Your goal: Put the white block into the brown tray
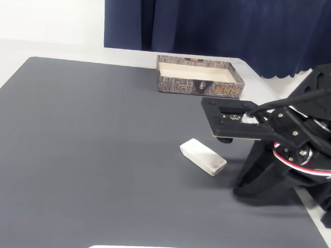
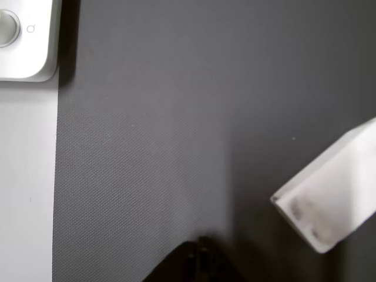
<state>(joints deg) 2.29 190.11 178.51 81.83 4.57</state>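
Fingers first: in the fixed view the black arm [image 1: 287, 159] sits low at the right edge of the dark grey mat [image 1: 96, 153], and its fingers are hidden behind its own body, so I cannot tell how far apart they are or whether they hold anything. Just left of the arm, the white block [image 1: 203, 156] lies flat on the mat, angled, apart from the arm. Well behind it, at the mat's far edge, stands the brown tray [image 1: 198, 86], cream inside, pale lettering on its front wall. A blue curtain [image 1: 217, 20] hangs behind the counter [image 1: 46, 49].

Over to the wrist view: a dark finger tip [image 2: 197, 267] pokes up at the bottom edge. White block [image 2: 332, 194] sits at right, tilted, near that tip but not touching. Top left, a white device [image 2: 23, 38] rests beside the mat [image 2: 164, 129] on the pale counter [image 2: 26, 188].
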